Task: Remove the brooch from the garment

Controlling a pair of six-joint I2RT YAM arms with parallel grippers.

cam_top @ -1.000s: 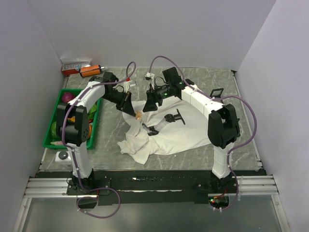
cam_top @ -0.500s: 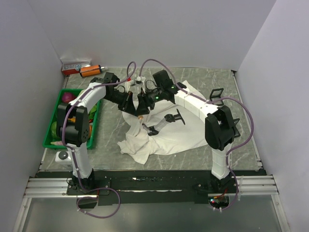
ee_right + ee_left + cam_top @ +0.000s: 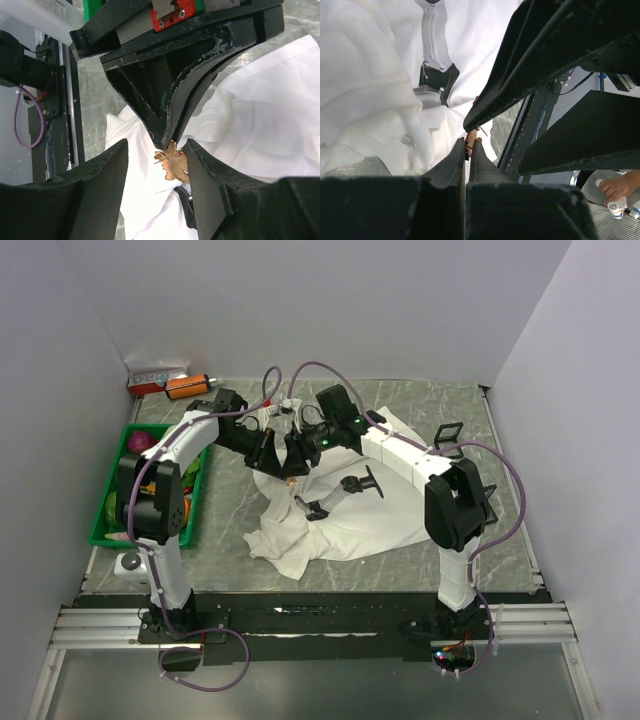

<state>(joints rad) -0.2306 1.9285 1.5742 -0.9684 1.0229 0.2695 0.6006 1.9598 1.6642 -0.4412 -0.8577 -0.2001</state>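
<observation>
Orange-gold, the brooch [image 3: 172, 164] is pinched in the closed left gripper [image 3: 468, 144] over the garment [image 3: 350, 525], near the middle of the tabletop [image 3: 440, 405]; the right gripper [image 3: 156, 155] is spread around it, empty.

Bright even light; blurred wrist foregrounds

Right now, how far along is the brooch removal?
Done: the left gripper is shut on the brooch. In hand: the right gripper is open, straddling it. Left: passing it to the right gripper or setting it down; it is already clear of the garment.
</observation>
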